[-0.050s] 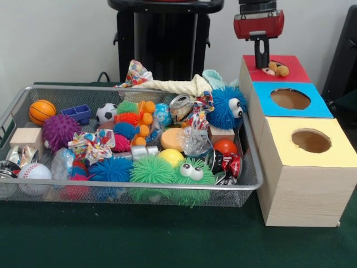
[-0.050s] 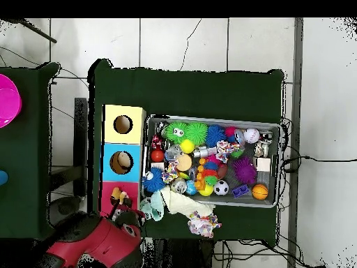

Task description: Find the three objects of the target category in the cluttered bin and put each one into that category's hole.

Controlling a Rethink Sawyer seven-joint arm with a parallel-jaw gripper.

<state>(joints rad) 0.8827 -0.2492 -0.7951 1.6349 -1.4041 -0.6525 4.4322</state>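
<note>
Dark green cloth covers the table [image 1: 139, 240], with a pale wall behind it in the front view and grey floor tiles around it in the overhead view.

At the right of the front view stands a wooden sorting box [image 1: 304, 184] with three coloured tops in a row, each with a round hole: the yellow top [image 1: 312, 146] lowest in the frame, the blue top [image 1: 291, 100] in the middle, the red top [image 1: 279, 67] highest. The red and black gripper [image 1: 261, 62] hangs at a slight tilt over the red top, its tip just above that hole. A small tan and orange toy [image 1: 276, 69] lies at the hole beside the tip; what kind of toy it is cannot be made out, nor whether the tip touches it. The gripper's fingers are closed or nearly closed.

A wire mesh bin [image 1: 22, 103] fills the left and centre of the front view, just beside the box and heaped with toys. A blue furry ball with googly eyes [image 1: 226, 107] sits at its upper right corner, nearest the box. A green furry ball with eyes [image 1: 192, 172] rests against the lower rim, between a green spiky ball [image 1: 152, 168] and a shiny black and red toy [image 1: 223, 163]. A white rope toy [image 1: 167, 85] lies along the upper rim. An orange basketball [image 1: 42, 111], a purple spiky ball [image 1: 58, 132] and a baseball [image 1: 34, 172] sit at the left end, a small soccer ball [image 1: 105, 112] farther in.
</note>
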